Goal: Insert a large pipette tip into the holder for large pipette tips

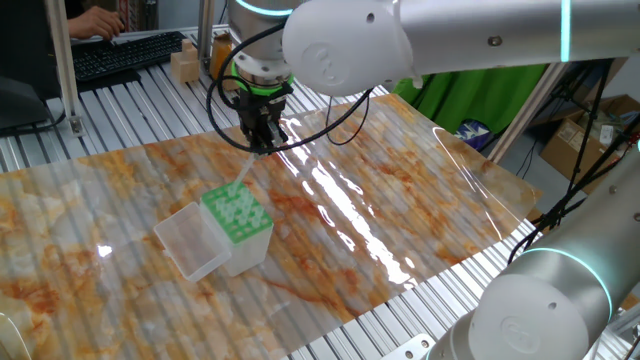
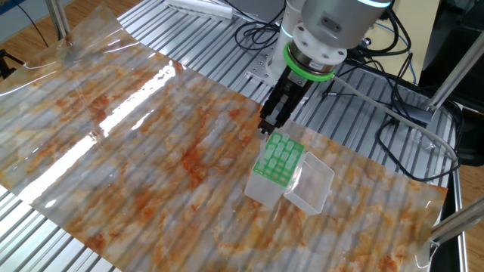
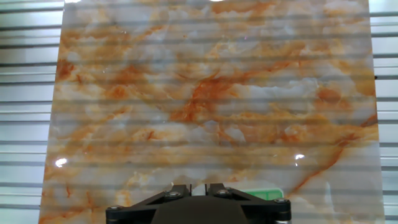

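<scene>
The holder for large pipette tips [image 1: 237, 212] is a small clear box with a green perforated rack [image 2: 280, 157]. Its clear lid [image 1: 188, 242] hangs open to one side. My gripper [image 1: 262, 138] hovers just above the rack's far edge, pointing down, and is shut on the large pipette tip [image 1: 246, 172]. The tip is a thin whitish cone slanting down from the fingers toward the green rack. In the hand view the gripper [image 3: 198, 186] stands nearly closed with a pale sliver between its fingers [image 3: 180, 188]. A corner of the green rack [image 3: 264, 195] shows beside them.
A marble-patterned sheet [image 1: 400, 200] covers the slatted aluminium table. A keyboard [image 1: 120, 55] and small wooden blocks [image 1: 185, 65] sit at the back left. Black cables [image 2: 393, 128] and frame posts [image 2: 454, 83] lie beyond the sheet's edge. A second robot arm base [image 1: 545, 300] stands near the front right.
</scene>
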